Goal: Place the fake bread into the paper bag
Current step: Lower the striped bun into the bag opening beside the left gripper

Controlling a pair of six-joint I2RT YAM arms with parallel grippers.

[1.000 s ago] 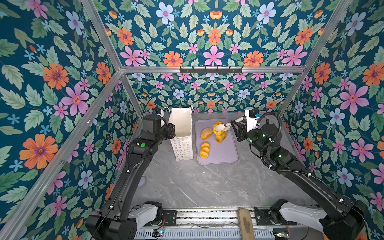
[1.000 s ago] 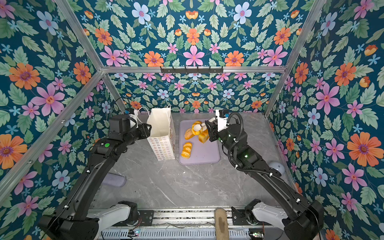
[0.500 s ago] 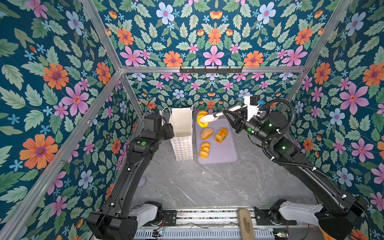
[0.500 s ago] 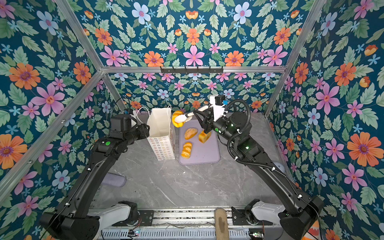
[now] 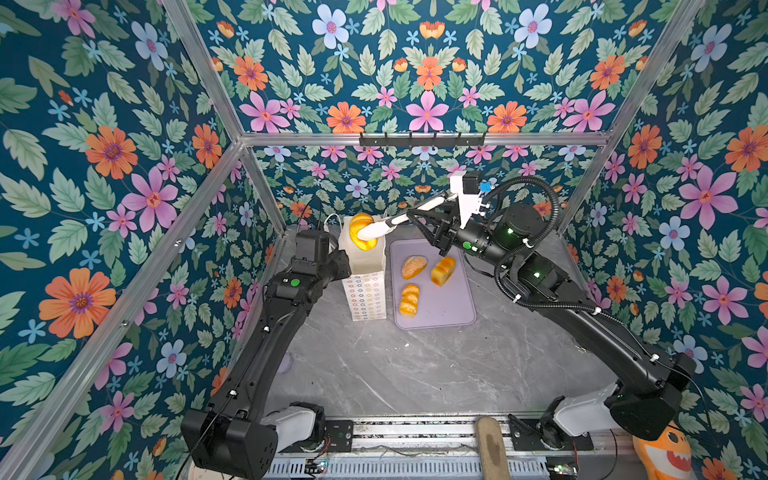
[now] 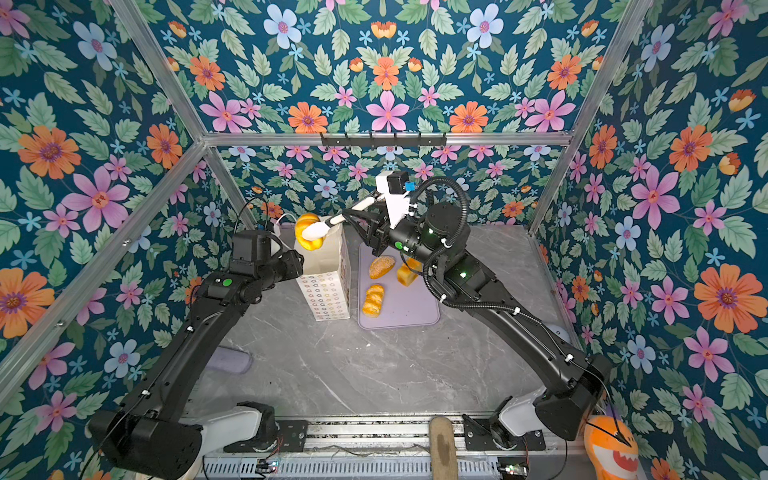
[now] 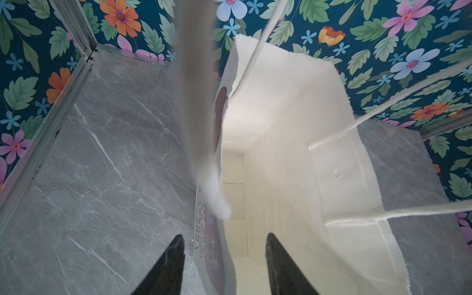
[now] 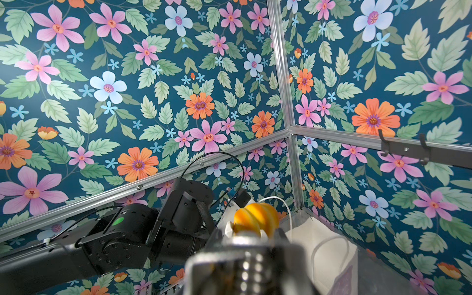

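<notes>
The paper bag (image 5: 365, 291) (image 6: 326, 291) stands upright on the grey marbled worktop (image 5: 395, 374), just beside a lilac tray (image 5: 453, 307). Rows of small coloured rings cover its front. The left wrist view shows small print and a purple mark on one outer side (too blurred to read).

The right gripper (image 5: 368, 233) (image 8: 251, 229) reaches over the bag's open mouth. Its white fingers (image 5: 376, 230) are closed narrowly on the striped round bun (image 5: 358, 224) (image 6: 305, 220) (image 8: 255, 214), which hangs above the opening, not inside.

The left gripper (image 7: 224, 235) stands at the bag's rim with its dark jaws moderately apart, one outside the side wall and one inside. They seem not to press the paper.

The seeded roll (image 5: 413, 266), blocky loaf (image 5: 442, 270) and ridged long loaf (image 5: 409, 299) lie on the tray, apart from each other.
</notes>
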